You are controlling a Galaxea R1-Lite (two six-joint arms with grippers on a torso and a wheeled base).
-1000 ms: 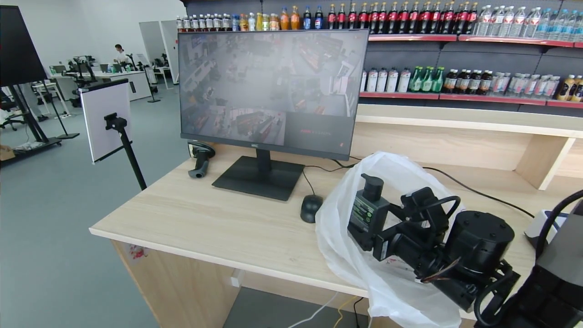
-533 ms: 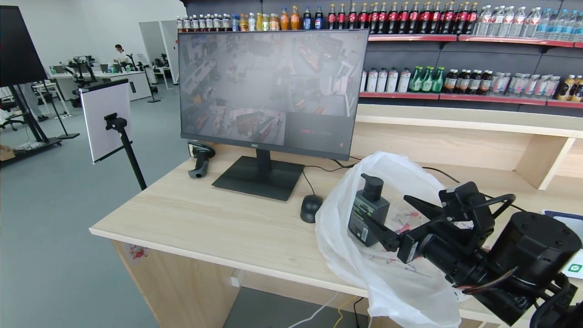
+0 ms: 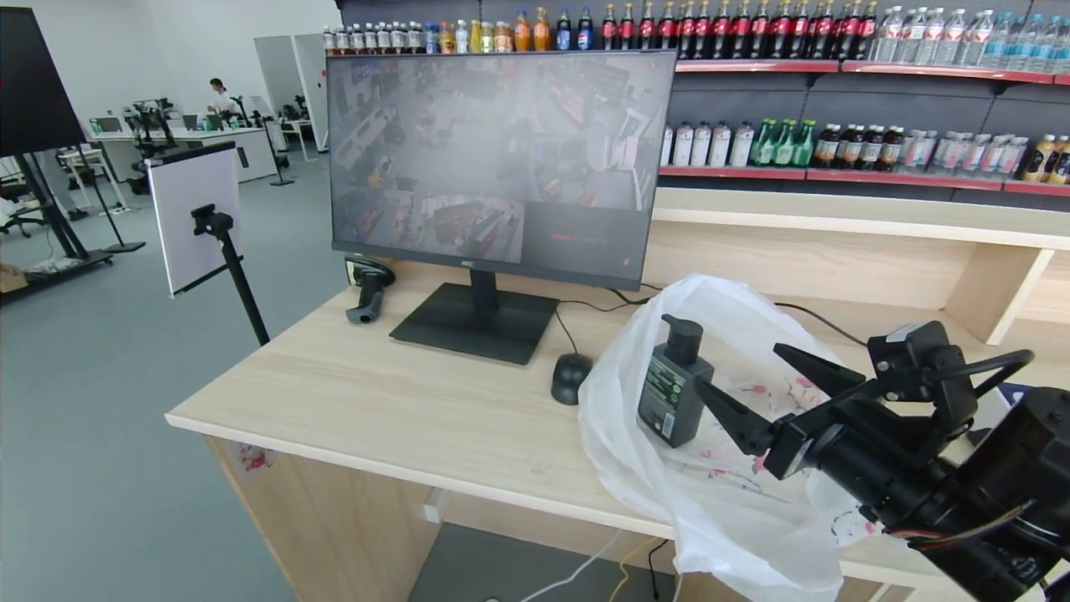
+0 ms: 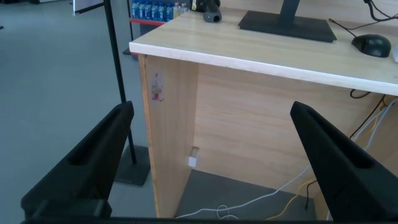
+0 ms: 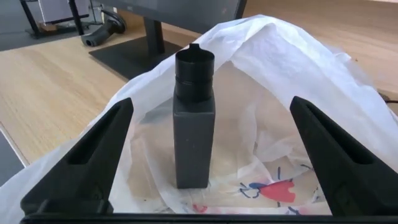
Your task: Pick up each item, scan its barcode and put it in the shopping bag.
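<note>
the right hand (image 3: 740,368) has let go of the pump bottle (image 3: 673,393); a second ago its fingers were already open round the bottle, low inside the shopping bag (image 3: 719,518); half a second ago they had begun to back off; now they stand wide apart and clear of it, holding nothing, drawn back toward the robot's right and a little higher; the bottle stands upright on its base inside the open mouth of the bag, pump uppermost, and it has kept its place and not tipped as the hand left it; the bag lies slumped on the counter (image 3: 376,410) at the front edge, just beside the mouse (image 3: 571,378).

the left hand (image 4: 211,107) hangs low by the front of the counter, a little above its top, fingers apart and empty.

by my reading the placing of this bottle is done, so this item counts as bagged; whether it was scanned cannot be told from here; the scanner (image 3: 366,297) lies well apart, beside the foot of the monitor (image 3: 493,159); the next move should bring the right hand out past the bag's thin rim without snagging it, then on to whatever item remains.
</note>
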